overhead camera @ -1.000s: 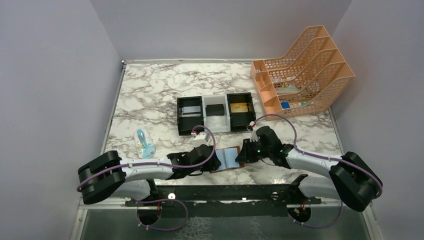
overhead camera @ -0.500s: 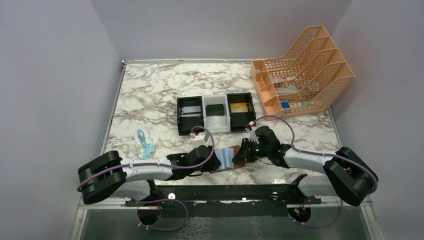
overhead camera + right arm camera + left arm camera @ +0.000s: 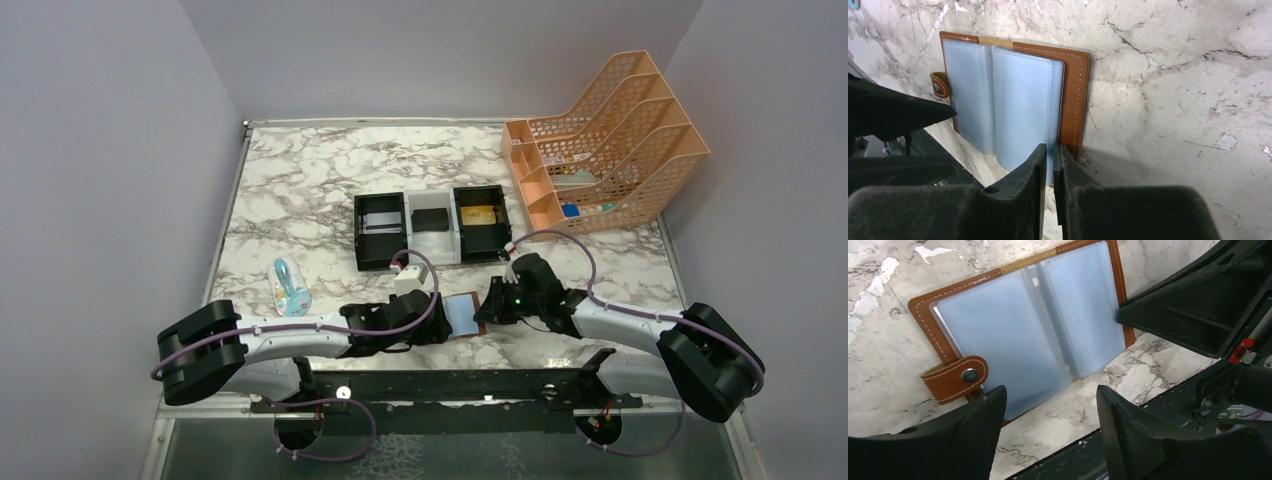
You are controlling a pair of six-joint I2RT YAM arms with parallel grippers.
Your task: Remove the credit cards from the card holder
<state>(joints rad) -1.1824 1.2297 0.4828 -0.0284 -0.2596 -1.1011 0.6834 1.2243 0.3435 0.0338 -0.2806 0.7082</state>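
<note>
left gripper (image 3: 1048, 412): widened since a second ago, nothing held | right gripper (image 3: 1049, 150): pinched shut on card holder (image 3: 1028, 325) edge | card holder: laid flat again on tabletop (image 3: 300, 180), open, pockets judged empty | gold-tan credit card (image 3: 479, 214), grey credit card (image 3: 380, 221): in tray (image 3: 432, 246) | task judged nearly done

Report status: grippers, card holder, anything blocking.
Left gripper open at snap-tab side. Right gripper shut on card holder pocket edge. Holder open flat, pockets look empty. Nothing in the way.
</note>
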